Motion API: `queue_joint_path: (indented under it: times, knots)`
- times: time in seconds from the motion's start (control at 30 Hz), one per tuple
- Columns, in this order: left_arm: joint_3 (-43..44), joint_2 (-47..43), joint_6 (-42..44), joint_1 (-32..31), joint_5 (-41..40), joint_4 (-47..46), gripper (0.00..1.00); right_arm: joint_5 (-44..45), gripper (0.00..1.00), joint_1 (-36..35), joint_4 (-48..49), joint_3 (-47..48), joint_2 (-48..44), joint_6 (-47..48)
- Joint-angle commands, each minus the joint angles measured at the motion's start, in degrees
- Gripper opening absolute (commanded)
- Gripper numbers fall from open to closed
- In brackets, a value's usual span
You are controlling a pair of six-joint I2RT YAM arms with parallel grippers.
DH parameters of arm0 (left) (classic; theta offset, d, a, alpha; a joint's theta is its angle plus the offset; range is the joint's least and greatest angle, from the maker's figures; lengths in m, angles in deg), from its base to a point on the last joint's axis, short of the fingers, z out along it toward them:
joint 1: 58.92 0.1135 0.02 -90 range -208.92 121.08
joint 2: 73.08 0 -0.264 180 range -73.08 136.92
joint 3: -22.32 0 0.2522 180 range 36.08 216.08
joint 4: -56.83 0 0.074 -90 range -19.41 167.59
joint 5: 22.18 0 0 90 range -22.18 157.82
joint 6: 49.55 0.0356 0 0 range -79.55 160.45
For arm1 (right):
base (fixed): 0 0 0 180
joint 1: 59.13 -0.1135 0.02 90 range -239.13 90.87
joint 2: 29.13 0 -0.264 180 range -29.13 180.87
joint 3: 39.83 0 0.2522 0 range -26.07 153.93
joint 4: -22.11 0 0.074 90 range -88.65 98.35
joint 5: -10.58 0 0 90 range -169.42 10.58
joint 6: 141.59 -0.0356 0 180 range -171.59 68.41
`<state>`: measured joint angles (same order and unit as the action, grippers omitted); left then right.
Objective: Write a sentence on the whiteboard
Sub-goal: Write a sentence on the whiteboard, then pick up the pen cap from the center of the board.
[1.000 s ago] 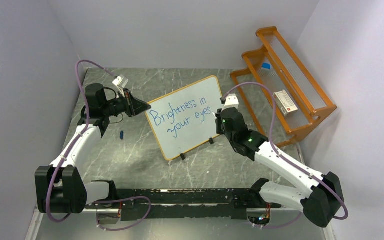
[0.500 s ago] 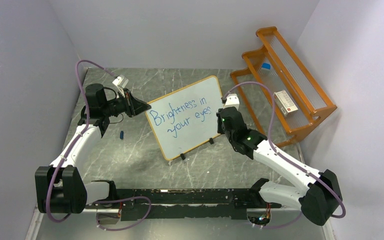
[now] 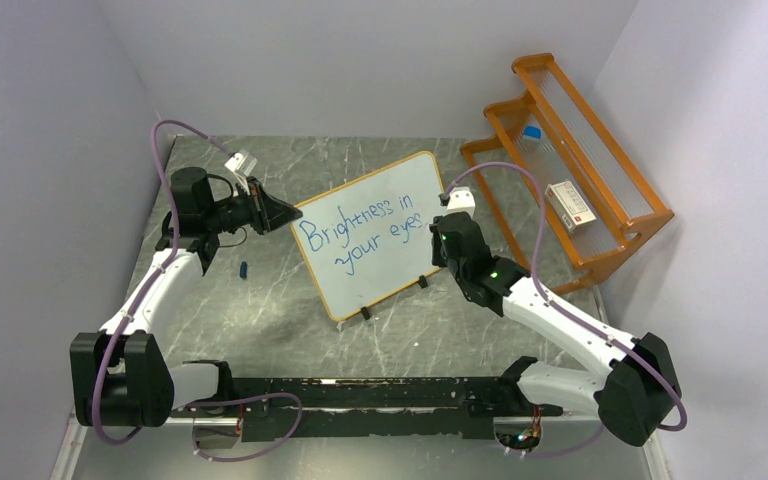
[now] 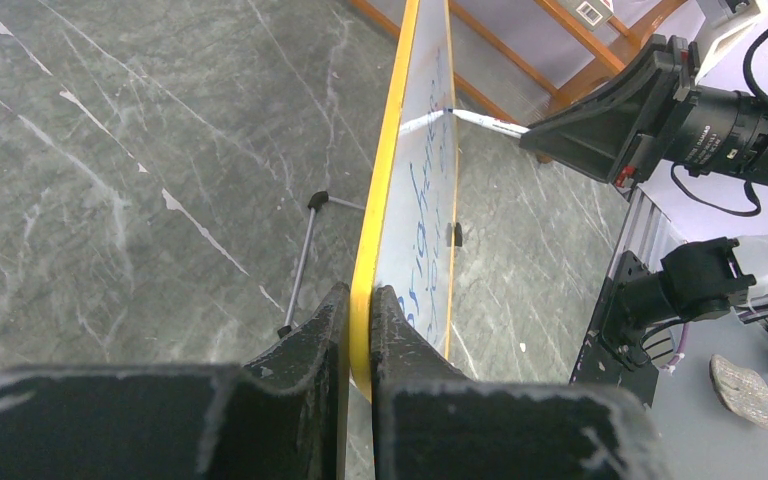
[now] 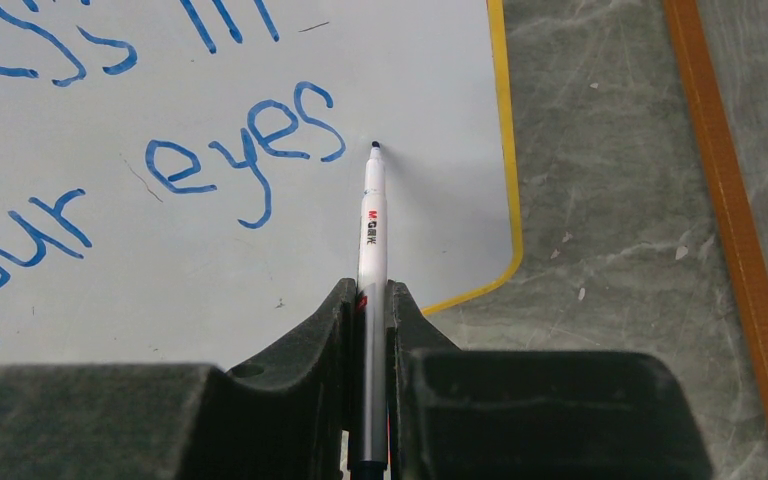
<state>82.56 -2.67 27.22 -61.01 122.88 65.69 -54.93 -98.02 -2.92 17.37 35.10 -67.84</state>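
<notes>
Two claws work at the whiteboard [image 3: 392, 262], one on each side of it.
The whiteboard stands propped on its small black feet [image 3: 365, 313] in the middle of the grey marbled tabletop [image 3: 260, 310], its face carrying the sentence [image 3: 360, 232] "Brightness in your eyes" in blue, on two lines. At the board's left edge the left claw [image 4: 360, 300] is pressed onto the orange frame, one finger on the front and one on the back. At the board's right side the right claw [image 5: 370, 295] pinches a white marker [image 5: 372, 215], whose dark tip meets the white face just right of the word "eyes". Left of the board a small blue cap [image 3: 244, 269] lies on the tabletop. Right of the board and behind it stands an orange wooden rack [image 3: 600, 235], with a small box [image 3: 569, 205] on it.
</notes>
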Motion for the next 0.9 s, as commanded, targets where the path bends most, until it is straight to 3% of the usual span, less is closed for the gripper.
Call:
queue_joint_path:
  times: [0.0, 0.27, 0.47, 0.67, 0.87]
  knots:
    - [-1.87, 2.88, 4.46, -1.34, -5.53, 8.26, 0.05, -0.75, 0.00, 0.83, 2.04, 0.42, 0.74, 0.35]
    - [-1.74, 2.72, 4.50, -1.34, -6.09, 8.45, 0.05, -0.09, 0.00, 0.86, -0.40, 1.46, -2.60, 0.34]
    - [-1.48, 1.57, 5.02, -1.34, -7.42, 9.22, 0.14, 0.27, 0.00, 0.86, -4.36, 2.60, -6.77, 0.53]
    - [1.04, -0.66, 2.81, -1.34, -8.07, 9.27, 0.37, 1.26, 0.00, 0.84, -9.33, 4.84, -12.19, 1.34]
    - [9.61, -4.01, 3.07, -1.34, -13.55, 17.08, 0.58, 2.18, 0.00, 0.86, -12.56, 6.47, -17.69, 1.80]
